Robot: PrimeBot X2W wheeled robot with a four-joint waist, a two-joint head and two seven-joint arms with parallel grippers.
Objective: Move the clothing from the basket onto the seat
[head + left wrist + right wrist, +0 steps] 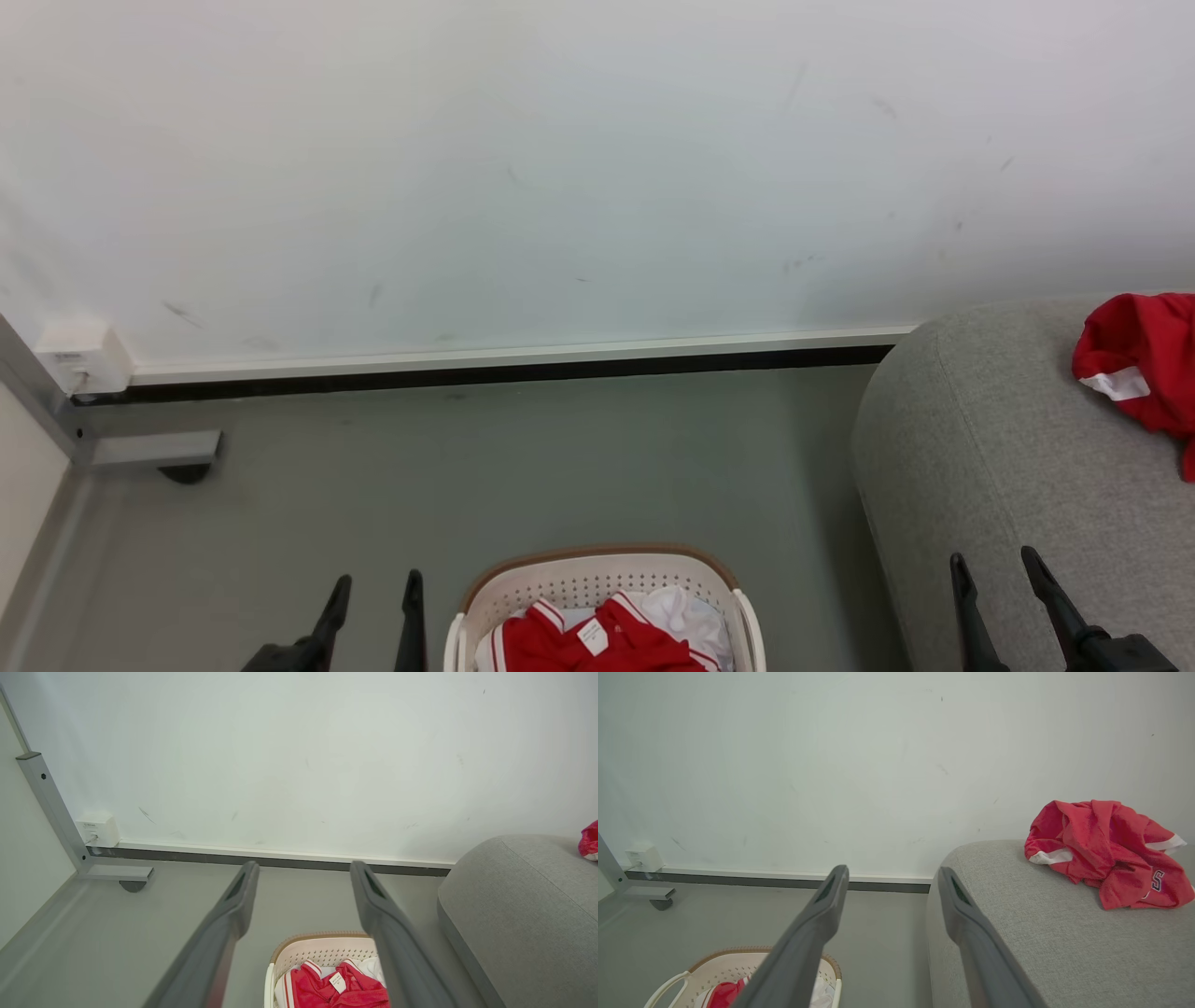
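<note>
The white basket [597,571] with a brown rim stands on the floor at the bottom centre, holding red clothing [597,644] with white trim and a tag. It also shows as the basket [322,952] with clothing [343,991] in the left wrist view, and the basket [719,970] in the right wrist view. One red garment [1106,851] lies crumpled on the grey seat [1041,933], seen at the right edge as garment [1144,359] on the seat [990,448]. My left gripper [373,588] is open left of the basket, empty. My right gripper [994,565] is open over the seat's front, empty.
A white wall with a dark baseboard [485,373] runs behind. A grey metal frame foot with a caster [154,453] and a white wall box [84,359] sit at the left. Grey floor [579,457] lies between basket and wall.
</note>
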